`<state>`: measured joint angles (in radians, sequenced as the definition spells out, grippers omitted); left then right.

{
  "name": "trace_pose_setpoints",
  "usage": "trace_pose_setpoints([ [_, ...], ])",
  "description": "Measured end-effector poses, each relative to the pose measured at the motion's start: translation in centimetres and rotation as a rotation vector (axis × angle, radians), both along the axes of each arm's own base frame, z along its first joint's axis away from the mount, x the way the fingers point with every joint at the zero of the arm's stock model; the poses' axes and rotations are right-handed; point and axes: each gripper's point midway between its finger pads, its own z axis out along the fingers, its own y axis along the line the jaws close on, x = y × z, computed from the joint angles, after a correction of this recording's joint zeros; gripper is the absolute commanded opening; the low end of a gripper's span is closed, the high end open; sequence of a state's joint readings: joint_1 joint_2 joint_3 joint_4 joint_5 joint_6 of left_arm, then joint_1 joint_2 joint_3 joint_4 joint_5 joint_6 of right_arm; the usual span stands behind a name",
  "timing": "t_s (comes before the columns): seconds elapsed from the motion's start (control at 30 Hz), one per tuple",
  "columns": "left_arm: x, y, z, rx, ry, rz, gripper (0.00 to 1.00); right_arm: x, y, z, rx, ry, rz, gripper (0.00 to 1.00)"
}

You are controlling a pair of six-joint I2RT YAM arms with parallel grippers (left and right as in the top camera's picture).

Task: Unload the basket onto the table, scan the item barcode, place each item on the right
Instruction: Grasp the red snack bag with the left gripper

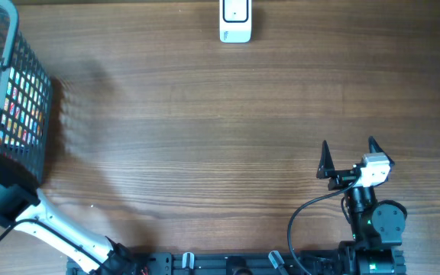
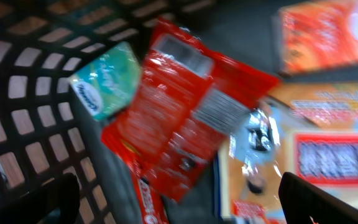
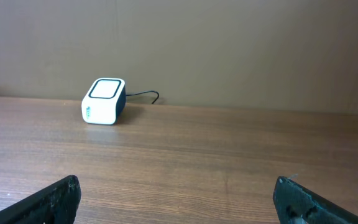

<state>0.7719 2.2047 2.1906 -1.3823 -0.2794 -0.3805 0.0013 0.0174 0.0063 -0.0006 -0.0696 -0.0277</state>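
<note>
Red packet [image 2: 185, 124] lies in basket [image 1: 29, 107] below the splayed, empty left end effector [image 2: 188, 196]; right end effector [image 1: 348, 149] likewise splayed.

A wooden bench [image 1: 205, 153] with a brown grain fills most of the overhead view. At its left edge stands a dark wire basket [image 1: 25, 92], and colourful packs show through its mesh. In the left wrist view, inside the basket, a teal packet [image 2: 107, 87] lies near the mesh wall. An orange pack [image 2: 328, 34] lies at the upper right and a flat box with a red panel [image 2: 334, 155] at the lower right; all are blurred. Behind the bench rises a plain brownish wall [image 3: 229, 43].
</note>
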Motion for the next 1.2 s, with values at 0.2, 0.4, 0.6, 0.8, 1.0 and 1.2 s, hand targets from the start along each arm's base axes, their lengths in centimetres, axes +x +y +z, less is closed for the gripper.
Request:
trace_pose_setpoints([
  [0.2,-2.2,1.2,-3.0,-0.027,0.023,0.070,1.00,0.0,0.0,0.0,0.000,0.000,0.000,1.00],
  [0.4,-2.7,0.7,-5.5,-0.053,0.050,0.061,1.00,0.0,0.0,0.0,0.000,0.000,0.000,1.00],
  [0.6,-2.8,0.6,-7.7,-0.055,0.052,0.060,1.00,0.0,0.0,0.0,0.000,0.000,0.000,1.00],
  [0.8,-2.1,1.6,-8.5,-0.020,0.026,0.029,1.00,0.0,0.0,0.0,0.000,0.000,0.000,1.00],
  [1.0,-1.5,2.5,-8.3,0.012,0.005,-0.001,1.00,0.0,0.0,0.0,0.000,0.000,0.000,1.00],
  [1.2,-1.7,2.4,-9.4,-0.039,-0.014,-0.001,0.77,0.0,0.0,0.0,0.000,0.000,0.000,1.00],
])
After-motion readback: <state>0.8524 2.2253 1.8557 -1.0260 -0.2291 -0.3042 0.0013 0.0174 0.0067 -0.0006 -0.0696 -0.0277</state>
